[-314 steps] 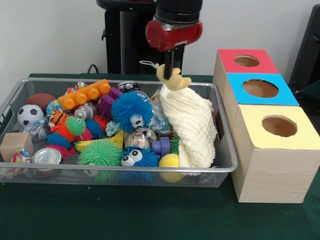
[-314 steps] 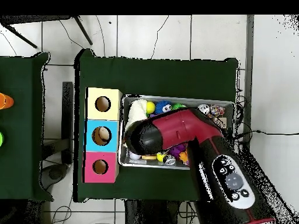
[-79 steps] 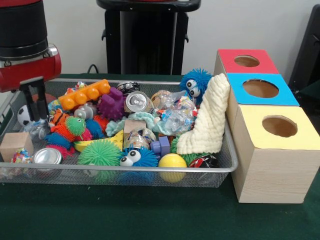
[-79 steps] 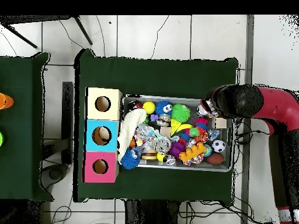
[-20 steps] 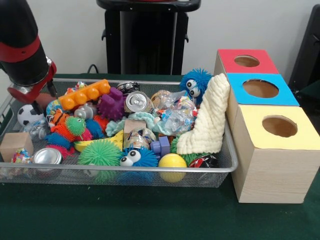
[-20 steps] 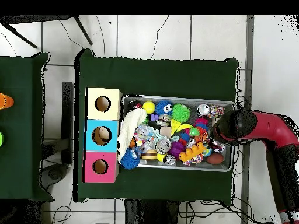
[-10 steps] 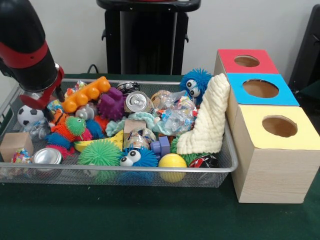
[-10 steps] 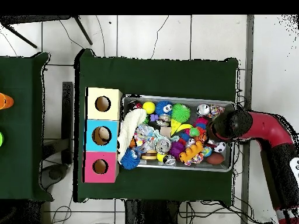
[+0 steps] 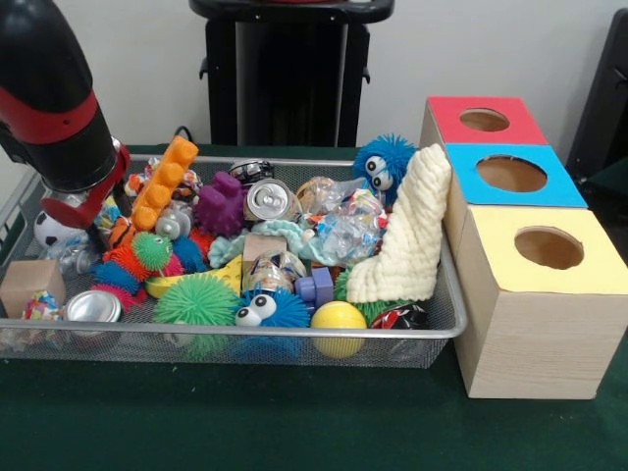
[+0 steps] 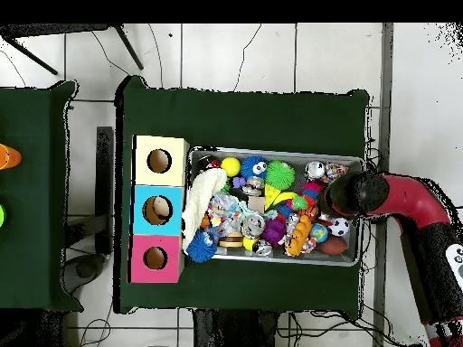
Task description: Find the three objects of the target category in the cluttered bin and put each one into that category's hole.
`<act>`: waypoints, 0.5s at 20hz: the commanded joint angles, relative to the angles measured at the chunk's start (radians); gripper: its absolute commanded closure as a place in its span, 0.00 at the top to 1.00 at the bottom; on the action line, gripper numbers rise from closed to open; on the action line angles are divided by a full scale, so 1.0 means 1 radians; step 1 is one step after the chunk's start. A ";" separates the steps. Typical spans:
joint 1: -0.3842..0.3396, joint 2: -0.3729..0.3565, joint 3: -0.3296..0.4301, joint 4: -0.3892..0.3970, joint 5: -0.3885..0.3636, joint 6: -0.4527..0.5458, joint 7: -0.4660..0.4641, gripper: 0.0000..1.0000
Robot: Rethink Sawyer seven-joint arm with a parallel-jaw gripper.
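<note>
While the orange block is seen tilted upright beside the gripper in the front view, grip state cannot be told; overhead, the bin is partly hidden by the arm.

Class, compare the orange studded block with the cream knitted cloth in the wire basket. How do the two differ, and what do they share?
The orange studded block is hard, bright and bumpy; the cream knitted cloth is soft, pale and ribbed. The block stands tilted at the arm's end of the bin; the cloth leans at the end nearest the blue-topped box. The block is smaller. Both rise above the surrounding toys.
</note>
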 commanded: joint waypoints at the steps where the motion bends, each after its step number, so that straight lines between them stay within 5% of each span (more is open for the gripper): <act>1: 0.007 0.072 0.015 -0.050 -0.067 -0.073 -0.295 1.00; 10: 0.015 0.088 0.007 -0.072 -0.076 -0.070 -0.281 1.00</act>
